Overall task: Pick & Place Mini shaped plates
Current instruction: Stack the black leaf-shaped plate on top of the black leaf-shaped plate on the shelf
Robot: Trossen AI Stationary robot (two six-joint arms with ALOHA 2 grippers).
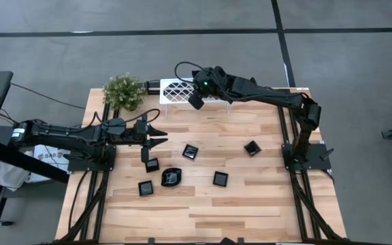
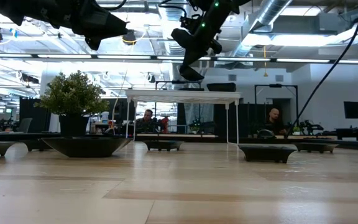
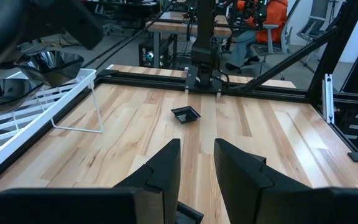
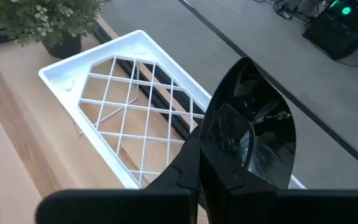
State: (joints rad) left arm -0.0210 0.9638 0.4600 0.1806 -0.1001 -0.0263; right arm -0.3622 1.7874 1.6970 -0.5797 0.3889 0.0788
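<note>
Right gripper (image 1: 197, 100) clenched on a glossy black mini plate (image 4: 253, 134), held above the white lattice rack (image 1: 175, 90), table's far edge, left gripper (image 1: 156, 135) hovering unladen, fingers parted.

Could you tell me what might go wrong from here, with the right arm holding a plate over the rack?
1. The right gripper pinches the glossy black plate only by its edge, tilted; it could slip and drop.
2. The white rack is an open lattice, so a small plate set down tilted may catch or tip in a gap.
3. The left gripper hovers, slightly parted, near the plate on the table; descending off-centre could nudge it away.
</note>
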